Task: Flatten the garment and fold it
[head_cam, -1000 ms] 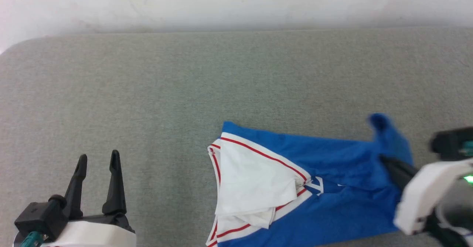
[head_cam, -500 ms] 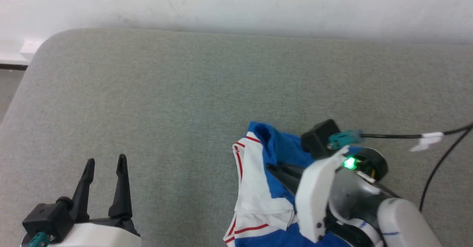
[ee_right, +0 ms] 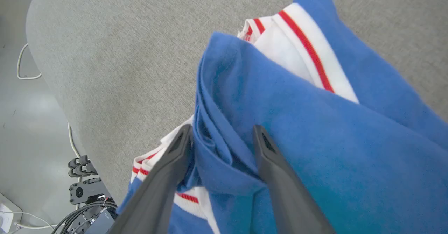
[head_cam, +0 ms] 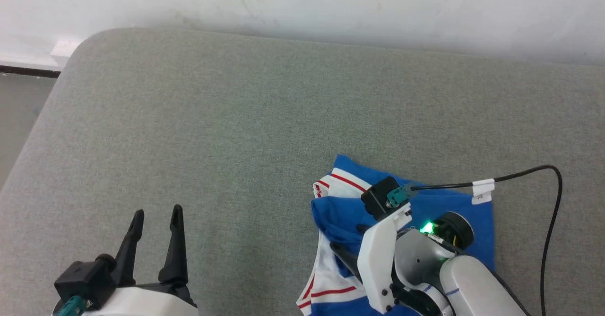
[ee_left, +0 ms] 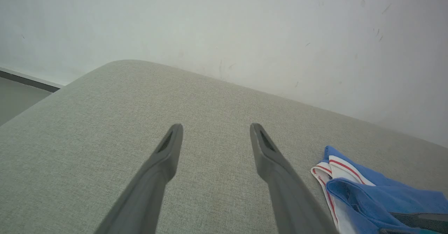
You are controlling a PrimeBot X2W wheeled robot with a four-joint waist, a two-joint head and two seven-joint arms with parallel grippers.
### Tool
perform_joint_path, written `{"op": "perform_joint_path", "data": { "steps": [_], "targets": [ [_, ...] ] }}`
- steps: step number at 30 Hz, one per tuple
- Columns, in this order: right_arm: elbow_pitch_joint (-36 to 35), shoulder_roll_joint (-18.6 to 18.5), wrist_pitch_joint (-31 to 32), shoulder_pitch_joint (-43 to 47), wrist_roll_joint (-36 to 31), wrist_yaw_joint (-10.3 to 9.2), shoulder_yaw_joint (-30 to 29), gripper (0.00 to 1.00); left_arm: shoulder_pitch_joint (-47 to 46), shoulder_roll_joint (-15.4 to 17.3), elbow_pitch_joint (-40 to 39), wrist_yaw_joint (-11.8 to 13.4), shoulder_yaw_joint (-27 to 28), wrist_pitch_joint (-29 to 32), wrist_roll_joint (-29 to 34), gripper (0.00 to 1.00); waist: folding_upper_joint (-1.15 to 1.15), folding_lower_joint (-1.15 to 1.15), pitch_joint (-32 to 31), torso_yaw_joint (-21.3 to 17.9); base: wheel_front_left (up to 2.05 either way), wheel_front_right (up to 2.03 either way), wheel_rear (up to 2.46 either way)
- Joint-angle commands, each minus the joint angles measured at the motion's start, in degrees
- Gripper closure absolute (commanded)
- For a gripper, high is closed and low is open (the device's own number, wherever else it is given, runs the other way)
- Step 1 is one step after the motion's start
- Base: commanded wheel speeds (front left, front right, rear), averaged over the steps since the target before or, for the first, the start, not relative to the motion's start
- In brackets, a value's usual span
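The garment (head_cam: 338, 212) is lying bunched on the grey worktop (head_cam: 212, 141), toward its near right part. A blue layer is resting over the white, red-striped sleeve edges. The right claw (head_cam: 345, 236) is being held directly over this pile, its dark fingers pointing toward the garment's left edge, and a green light (head_cam: 427, 226) is glowing on the wrist behind it.

In the right wrist view the right claw (ee_right: 221, 130) is being shown spread, with a raised ridge of the blue garment (ee_right: 315, 139) lying between the two fingers. The cloth is touching the inner face of that view's left-hand finger. Whether it is pressing on the other finger cannot be told. The cloth is not being pinched.

The left claw (head_cam: 158, 210) is being held at the near left, over bare worktop and well apart from the garment, with its fingers spread and nothing between them. In the left wrist view the left claw (ee_left: 215, 127) is being shown wide, and the garment (ee_left: 367, 192) is lying at the lower right, just beside the right-hand finger.

A white tag (head_cam: 483, 189) is being carried on the black cable (head_cam: 529, 170) that is arching over the garment's far right corner. Any marks on the tag are too small to be read. The garment's visible surfaces are being shown as plain blue cloth and white bands with red stripes.
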Motion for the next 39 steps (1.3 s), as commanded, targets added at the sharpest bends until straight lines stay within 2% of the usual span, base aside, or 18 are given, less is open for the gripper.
{"op": "perform_joint_path", "data": {
  "steps": [1, 6, 11, 17, 21, 25, 30, 39],
  "targets": [
    [0.02, 0.2, -1.32, -0.56, 0.84, -0.04, -0.03, 0.0, -1.17, -0.2, 0.32, -0.28, -0.04, -0.19, -0.43, 0.0, 0.0, 0.0, -0.2, 0.04, 0.0, 0.0, 0.0],
    [-3.1, 0.22, -3.17, -0.62, 3.95, -0.04, -2.61, 0.0, -0.83, 0.02, 0.41, 0.06, 0.03, -0.02, -0.43, 0.0, 0.0, 0.0, -0.65, -1.39, 0.0, 0.0, 0.0],
    [-11.66, 0.23, -2.94, 2.77, 1.7, -0.04, -11.01, 0.0, -0.33, 0.59, -0.78, 0.73, 0.31, 0.08, 0.0, 0.0, 0.0, 0.0, 0.19, -3.62, 0.0, 0.0, 0.0],
    [-22.78, 0.03, -0.55, 11.82, -1.08, -0.04, -22.19, 0.0, -0.02, 1.49, -2.85, 1.54, 1.24, -0.02, 0.51, 0.0, 0.0, 0.0, 2.5, -6.45, 0.0, 0.0, 0.0],
    [-26.63, 0.16, -0.09, 17.12, -0.44, -0.04, -26.7, 0.0, -0.42, 1.93, -3.91, 1.64, 1.46, 0.16, 0.69, 0.0, 0.0, 0.0, 4.59, -7.59, 0.0, 0.0, 0.0],
    [-26.44, 0.21, -1.2, 18.94, 0.8, -0.04, -28.03, 0.0, -1.79, 2.19, -4.46, 1.24, 1.15, 0.51, 0.93, 0.0, 0.0, 0.0, 6.35, -7.52, 0.0, 0.0, 0.0],
    [-22.18, 0.22, -2.92, 18.32, 2.45, -0.04, -29.27, 0.0, -3.84, 3.17, -5.38, 1.04, 0.98, 1.38, 1.81, 0.0, 0.0, 0.0, 8.27, -6.01, 0.0, 0.0, 0.0],
    [-15.98, 0.23, -2.12, 15.61, 3.12, -0.04, -26.38, 0.0, -6.69, 3.57, -6.12, 1.15, 0.12, 2.87, 2.78, 0.0, 0.0, 0.0, 10.87, -3.8, 0.0, 0.0, 0.0]
  ]
}}
